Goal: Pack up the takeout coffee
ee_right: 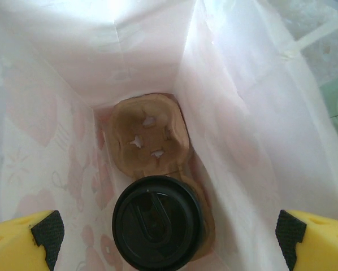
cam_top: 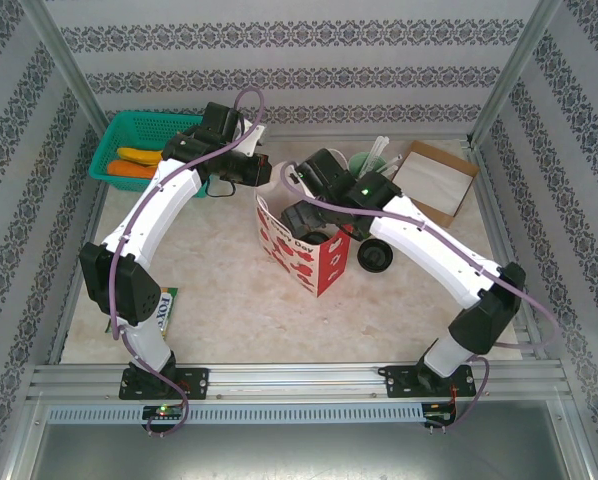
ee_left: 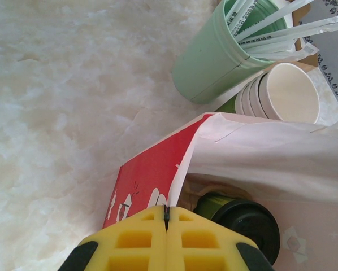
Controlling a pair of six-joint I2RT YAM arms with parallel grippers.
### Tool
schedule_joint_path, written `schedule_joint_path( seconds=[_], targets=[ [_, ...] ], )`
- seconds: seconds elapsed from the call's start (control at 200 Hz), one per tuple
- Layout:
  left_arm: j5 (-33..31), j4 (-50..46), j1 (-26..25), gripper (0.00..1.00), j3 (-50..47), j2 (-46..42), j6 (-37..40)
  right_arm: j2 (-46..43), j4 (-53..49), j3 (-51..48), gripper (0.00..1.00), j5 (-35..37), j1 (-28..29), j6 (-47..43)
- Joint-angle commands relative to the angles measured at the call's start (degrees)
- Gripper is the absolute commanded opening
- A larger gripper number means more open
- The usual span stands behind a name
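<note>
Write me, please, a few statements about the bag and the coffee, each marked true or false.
1. The takeout coffee sits in a slot of the cardboard carrier at the bottom of the bag. True.
2. The right jaws are clamped on the coffee's black lid. False: they stand wide open, with a gap to the lid on each side.
3. The left jaws are shut on the bag's rim. True.
4. The carrier's other slot holds a second cup. False: that slot is empty.
5. The mint cup of utensils is inside the bag. False: it stands on the table outside the bag.
</note>
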Motion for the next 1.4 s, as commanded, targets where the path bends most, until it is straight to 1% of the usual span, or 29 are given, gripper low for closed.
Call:
schedule_joint_path(
  seconds=[0.0,0.175,0.255,0.315,0.395,0.545,0.729,0.839,0.969,1.084,1.144,1.189,1.259,1.289,1.329,1.394],
  targets=[
    [-1.1,1.3,-0.4,0.00,0.3,-1.8,-0.4,-3.9,-1.0,-1.2,0.98,3.3,0.8,2.8],
    [-1.1,1.5,-0.4,0.00,0.3,-1.7,-0.7,-8.6,1.1,-5.3,0.98,3.1,1.7,3.5],
    [-1.0,1.8,-0.4,0.00,0.3,-1.6,-0.9,-10.4,2.3,-6.9,0.98,0.9,1.7,4.1],
    [-0.9,1.9,-0.4,0.00,0.4,-1.4,-1.0,-11.5,2.8,-8.1,0.98,-2.3,1.7,4.6],
    [-0.6,2.1,-0.4,0.00,0.5,-1.4,-1.1,-12.7,3.1,-9.4,0.98,-5.1,1.7,7.1],
    [-0.5,2.1,-0.4,0.00,0.4,-1.4,-1.1,-15.2,3.0,-11.3,0.98,-4.5,1.7,11.8],
    [-0.6,2.4,-0.4,0.00,0.4,-1.3,-1.2,-19.2,4.6,-15.3,0.98,-9.0,1.7,10.6],
    [-0.6,2.5,-0.4,0.00,0.2,-1.4,-1.3,-21.2,3.5,-17.8,0.98,-9.8,1.6,10.0],
    [-0.6,3.1,-0.4,0.00,-0.1,-1.4,-1.8,-24.1,7.2,-22.2,0.98,-9.5,1.0,11.4],
    [-0.5,3.3,-0.4,0.00,-0.1,-1.4,-2.1,-27.0,10.5,-25.5,0.98,-10.6,0.3,12.5],
    [-0.4,3.2,-0.4,0.00,0.0,-1.3,-2.1,-28.1,10.9,-26.6,0.98,-10.0,0.1,13.2],
    [-0.5,3.1,-0.4,0.00,0.2,-1.3,-2.2,-28.6,10.7,-26.7,0.96,-7.6,0.0,15.3],
    [-0.7,2.9,-0.4,0.00,0.5,-1.2,-2.5,-27.5,5.4,-23.3,0.96,2.9,-0.3,25.1],
    [-0.6,2.9,-0.4,0.00,0.5,-1.2,-2.6,-26.8,2.9,-21.8,0.96,5.8,-0.7,29.4],
    [-0.4,3.1,-0.4,0.00,0.5,-1.2,-2.8,-26.2,1.6,-20.9,0.94,6.7,-0.9,32.4],
    [-0.6,3.3,-0.4,0.00,0.5,-1.1,-3.2,-26.2,3.1,-21.3,0.93,6.2,-0.8,35.3]
  ],
)
